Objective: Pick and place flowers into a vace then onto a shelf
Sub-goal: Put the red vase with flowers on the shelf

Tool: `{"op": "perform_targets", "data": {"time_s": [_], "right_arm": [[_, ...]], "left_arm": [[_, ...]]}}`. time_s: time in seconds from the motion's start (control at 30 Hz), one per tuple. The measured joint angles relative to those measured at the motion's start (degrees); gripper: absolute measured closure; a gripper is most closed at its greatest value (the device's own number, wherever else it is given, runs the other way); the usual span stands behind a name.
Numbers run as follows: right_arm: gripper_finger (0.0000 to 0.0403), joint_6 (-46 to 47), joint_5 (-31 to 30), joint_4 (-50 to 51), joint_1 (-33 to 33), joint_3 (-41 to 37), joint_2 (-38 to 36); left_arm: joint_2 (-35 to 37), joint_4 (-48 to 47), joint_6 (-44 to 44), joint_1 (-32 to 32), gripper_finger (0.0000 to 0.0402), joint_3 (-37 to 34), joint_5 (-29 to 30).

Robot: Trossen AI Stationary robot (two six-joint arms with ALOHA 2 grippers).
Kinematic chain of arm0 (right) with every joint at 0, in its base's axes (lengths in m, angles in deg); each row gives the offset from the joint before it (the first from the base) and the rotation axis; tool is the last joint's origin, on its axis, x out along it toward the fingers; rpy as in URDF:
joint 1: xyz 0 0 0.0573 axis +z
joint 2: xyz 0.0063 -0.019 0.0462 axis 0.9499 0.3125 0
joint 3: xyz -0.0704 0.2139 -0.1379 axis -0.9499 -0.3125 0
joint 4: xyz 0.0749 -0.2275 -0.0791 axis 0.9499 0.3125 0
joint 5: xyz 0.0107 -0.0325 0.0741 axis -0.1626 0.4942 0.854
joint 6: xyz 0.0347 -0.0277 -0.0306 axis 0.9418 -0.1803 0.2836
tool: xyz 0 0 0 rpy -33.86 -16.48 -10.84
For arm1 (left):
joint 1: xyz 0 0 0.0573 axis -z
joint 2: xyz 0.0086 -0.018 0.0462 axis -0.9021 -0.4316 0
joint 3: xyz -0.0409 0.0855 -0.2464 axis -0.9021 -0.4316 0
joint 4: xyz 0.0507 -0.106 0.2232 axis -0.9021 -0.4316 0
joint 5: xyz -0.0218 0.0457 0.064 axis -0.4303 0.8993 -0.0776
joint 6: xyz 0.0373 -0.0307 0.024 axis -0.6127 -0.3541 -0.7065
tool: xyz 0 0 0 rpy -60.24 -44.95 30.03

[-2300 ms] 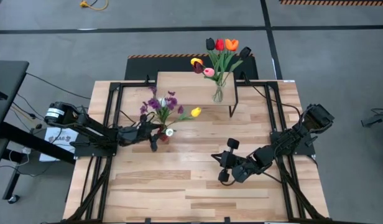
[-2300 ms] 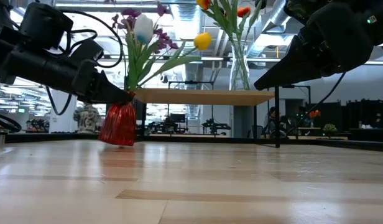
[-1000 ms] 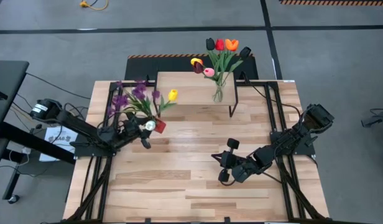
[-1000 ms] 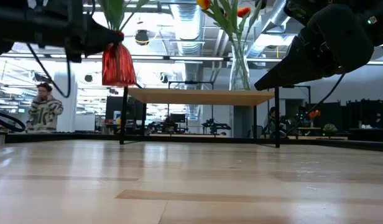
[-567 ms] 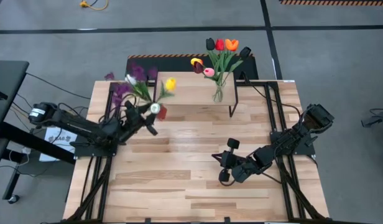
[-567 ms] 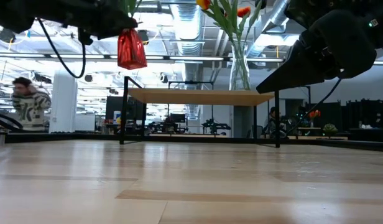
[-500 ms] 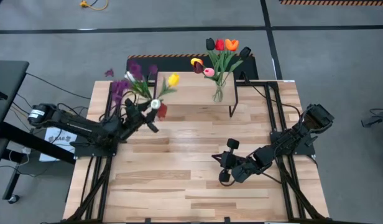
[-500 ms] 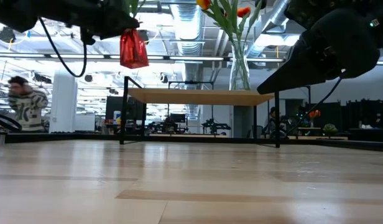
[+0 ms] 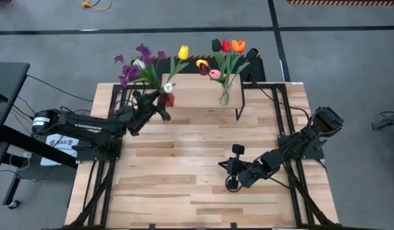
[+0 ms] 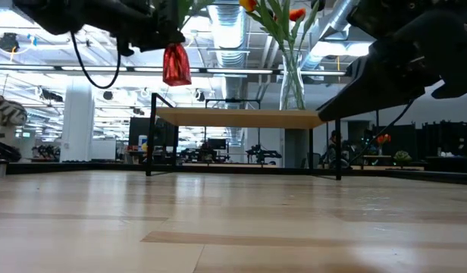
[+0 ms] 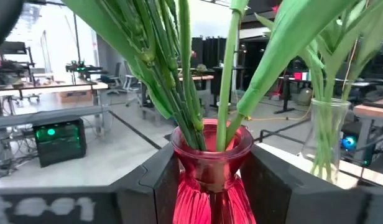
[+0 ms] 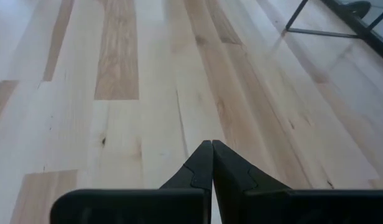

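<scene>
Red vase (image 11: pixel 207 163): upright, long axis vertical, held in the air at the shelf's (image 9: pixel 194 96) left edge.
Contents: purple blossoms (image 9: pixel 134 64), a yellow tulip (image 9: pixel 183 52), a white tulip (image 9: pixel 167 87), stems up.
Left gripper (image 11: pixel 207 186): 2 fingers clamp the vase neck.
Clear vase (image 9: pixel 224 96): on the shelf, with tulips (image 9: pixel 226 46).
Right gripper (image 12: pixel 212 163): fully closed, empty, low over the tabletop (image 9: pixel 184 166).

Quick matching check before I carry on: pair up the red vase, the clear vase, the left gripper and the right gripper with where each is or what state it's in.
Things:
1. red vase
2. clear vase
3. left gripper
4. right gripper

States:
A. shut, empty, over the bare tabletop
B. standing on the shelf
C. clamped on a vase neck
D. held in the air at the shelf's left end

Pairs: 1-D, 2-B, 3-C, 4-A
</scene>
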Motion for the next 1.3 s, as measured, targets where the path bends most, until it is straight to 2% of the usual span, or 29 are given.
{"op": "perform_targets", "data": {"time_s": [0.17,0.37,0.8,1.03,1.3], "right_arm": [[0.0403,-0.1,1.9,0.8,0.0,0.0,0.0],[0.0403,-0.2,2.3,1.7,0.0,0.0,0.0],[0.0403,0.0,2.3,2.1,-0.1,0.0,0.0],[0.0403,0.0,2.2,2.1,-0.1,0.0,0.0],[0.0403,0.0,2.1,2.1,-0.8,0.0,0.0]], "left_arm": [[-3.6,0.0,3.6,-4.8,0.0260,1.6,-5.6],[-7.7,1.3,4.1,-9.1,0.0260,2.3,-6.3],[-8.5,0.6,7.2,-17.8,0.0260,2.4,-13.7],[-8.5,-0.6,8.3,-20.5,0.0260,2.4,-15.6],[-8.5,-1.1,9.2,-20.6,0.0260,2.4,-16.0]]}}
